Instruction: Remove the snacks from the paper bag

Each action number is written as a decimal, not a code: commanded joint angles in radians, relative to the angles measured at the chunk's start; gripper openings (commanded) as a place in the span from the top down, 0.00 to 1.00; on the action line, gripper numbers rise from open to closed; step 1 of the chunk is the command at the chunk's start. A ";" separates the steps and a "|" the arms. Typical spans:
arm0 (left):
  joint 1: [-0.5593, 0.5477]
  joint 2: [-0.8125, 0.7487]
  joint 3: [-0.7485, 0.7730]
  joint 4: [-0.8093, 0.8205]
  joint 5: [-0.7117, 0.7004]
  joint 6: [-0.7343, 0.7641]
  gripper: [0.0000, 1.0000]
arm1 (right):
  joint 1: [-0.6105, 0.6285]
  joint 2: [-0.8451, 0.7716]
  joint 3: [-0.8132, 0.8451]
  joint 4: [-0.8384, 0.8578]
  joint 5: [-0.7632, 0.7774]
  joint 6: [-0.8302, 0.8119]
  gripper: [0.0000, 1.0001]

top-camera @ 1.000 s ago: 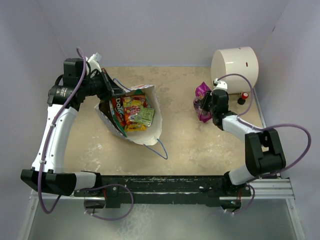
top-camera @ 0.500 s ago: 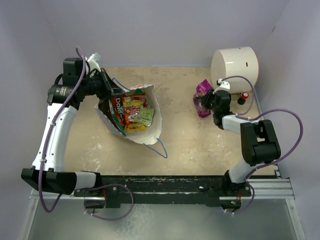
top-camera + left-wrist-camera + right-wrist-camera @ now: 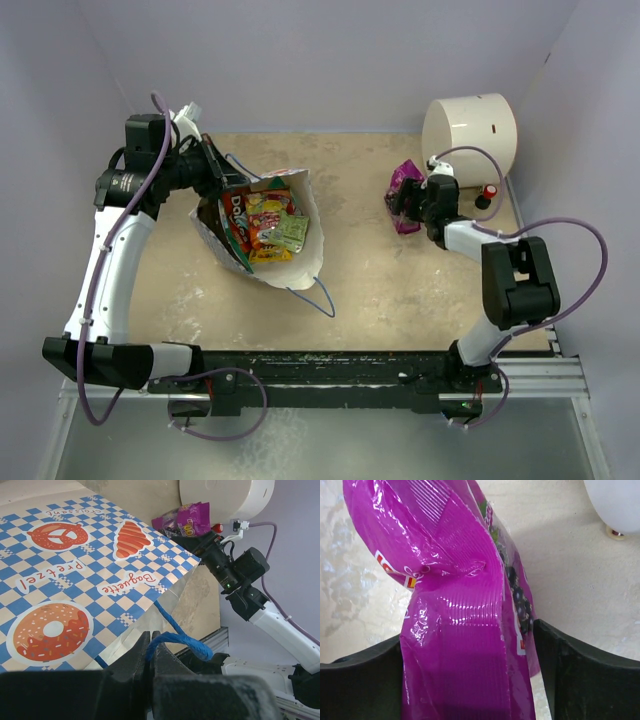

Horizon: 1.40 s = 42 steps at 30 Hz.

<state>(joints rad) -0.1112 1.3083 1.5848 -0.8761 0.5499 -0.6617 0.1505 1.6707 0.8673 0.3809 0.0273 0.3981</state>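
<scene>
Progress judged early: one snack out, most left inside. Table (image 3: 390, 290) carried one cream cylinder (image 3: 470, 135) at far right, not part of the job; one paper bag (image 3: 313, 250) lay at left-centre, mouth open upwards, with its load of snacks (image 3: 268, 225) inside; at least four packets could be counted there, among them one red-orange chip bag (image 3: 236, 222) and one green packet (image 3: 293, 232), and any beneath were hidden. One magenta pouch (image 3: 404, 186) stood on the table right of centre, just beside the cylinder and well apart from the bag. Right gripper (image 3: 408, 204) had its jaws parted either side of the pouch, not visibly pinching it. Left gripper (image 3: 151, 641) was clenched on one of the bag's two blue cord handles (image 3: 176, 634), at the far-left rim.
</scene>
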 commanded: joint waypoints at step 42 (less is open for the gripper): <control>0.019 -0.062 -0.004 0.032 0.042 -0.005 1.00 | 0.839 -0.095 0.284 0.387 -0.164 -0.140 0.31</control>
<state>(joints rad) -0.0982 1.2831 1.5726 -0.8547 0.5724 -0.6502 0.9783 1.5589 1.0512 0.6380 -0.2039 0.2363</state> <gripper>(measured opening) 0.010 0.710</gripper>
